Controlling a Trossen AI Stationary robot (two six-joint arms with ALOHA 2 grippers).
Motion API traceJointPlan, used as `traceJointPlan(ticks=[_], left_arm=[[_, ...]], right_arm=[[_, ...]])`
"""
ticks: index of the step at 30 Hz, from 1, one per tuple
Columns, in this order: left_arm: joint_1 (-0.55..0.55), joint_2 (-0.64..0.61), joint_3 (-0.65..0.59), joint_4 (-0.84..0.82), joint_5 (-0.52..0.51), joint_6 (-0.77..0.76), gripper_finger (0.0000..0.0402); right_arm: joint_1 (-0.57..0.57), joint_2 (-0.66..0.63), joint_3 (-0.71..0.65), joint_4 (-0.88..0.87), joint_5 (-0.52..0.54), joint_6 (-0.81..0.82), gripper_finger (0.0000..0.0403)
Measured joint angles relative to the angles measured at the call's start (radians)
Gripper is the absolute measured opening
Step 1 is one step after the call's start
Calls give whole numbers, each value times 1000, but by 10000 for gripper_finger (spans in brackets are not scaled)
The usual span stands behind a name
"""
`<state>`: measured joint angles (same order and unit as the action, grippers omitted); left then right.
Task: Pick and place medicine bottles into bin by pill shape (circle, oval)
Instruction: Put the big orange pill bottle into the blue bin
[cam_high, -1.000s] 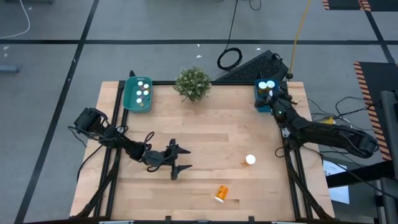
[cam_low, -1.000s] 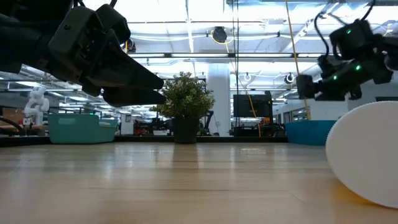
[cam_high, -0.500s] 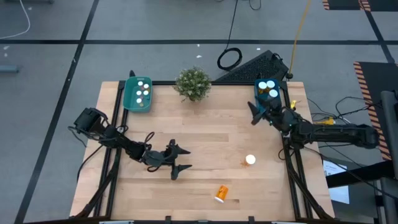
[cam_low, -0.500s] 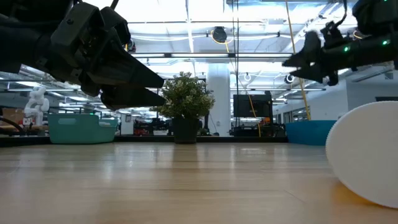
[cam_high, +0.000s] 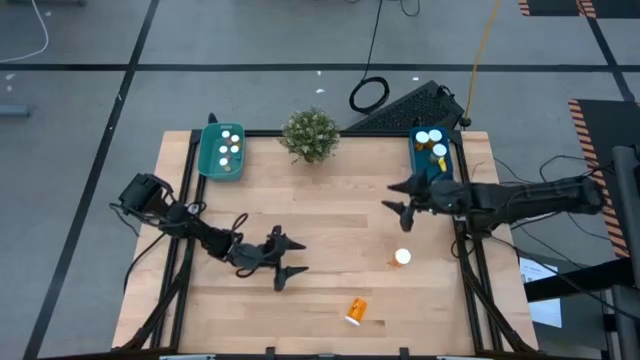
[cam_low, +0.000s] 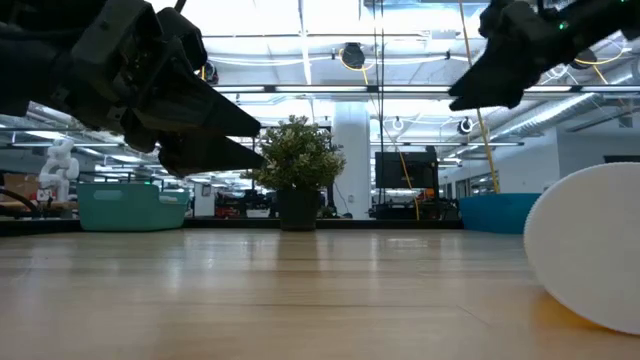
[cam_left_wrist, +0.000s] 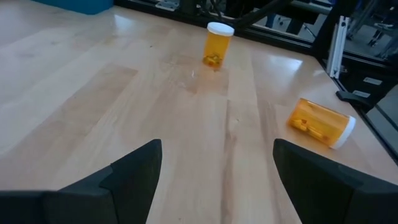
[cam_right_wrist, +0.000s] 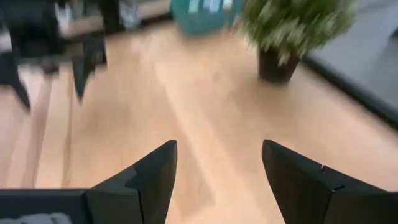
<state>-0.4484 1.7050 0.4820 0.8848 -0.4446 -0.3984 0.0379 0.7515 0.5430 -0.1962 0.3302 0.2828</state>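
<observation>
Two orange medicine bottles with white caps are on the table. One stands upright (cam_high: 401, 257) (cam_left_wrist: 216, 43). The other lies on its side (cam_high: 356, 311) (cam_left_wrist: 320, 122) near the front edge, and its cap fills the right of the low view (cam_low: 590, 245). My left gripper (cam_high: 298, 258) (cam_left_wrist: 217, 174) stands open left of centre, pointing toward both bottles. My right gripper (cam_high: 394, 205) (cam_right_wrist: 219, 168) is open above the table, just on the far side of the upright bottle and pointing left. White-capped bottles stand in the teal bin (cam_high: 222, 152) and the blue bin (cam_high: 432, 152).
A potted plant (cam_high: 310, 133) stands at the middle of the far edge, between the two bins. Bare wood lies between the grippers and around both loose bottles. A black frame rail runs along the table's right edge (cam_high: 470, 270).
My right gripper has drawn away from the blue bin toward the table's left and near edges, swinging round until it points left over the table, and it now sits higher in the low view.
</observation>
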Motion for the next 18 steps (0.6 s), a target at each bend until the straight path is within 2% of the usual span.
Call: traceJointPlan(ticks=[2, 5, 7, 9, 13, 15, 18], left_arm=[[-10, 0, 5, -4, 0, -4, 312], [-32, 0, 53, -48, -1, -2, 312], [-45, 0, 117, -172, -1, 13, 312], [-53, 1, 204, -366, 0, 19, 312], [-55, 12, 392, -687, 0, 14, 312], [-61, 13, 452, -768, 7, 29, 312], [-75, 12, 511, -795, 26, 64, 312]], right_arm=[[41, 32, 59, -116, 0, 30, 228], [108, 75, 116, -200, -27, 60, 229], [149, 96, 126, -207, -45, 72, 228], [184, 114, 130, -189, -45, 80, 228], [237, 153, 130, -172, -13, 70, 228], [246, 173, 130, -163, 5, 42, 228], [246, 192, 130, -146, 5, 27, 228]])
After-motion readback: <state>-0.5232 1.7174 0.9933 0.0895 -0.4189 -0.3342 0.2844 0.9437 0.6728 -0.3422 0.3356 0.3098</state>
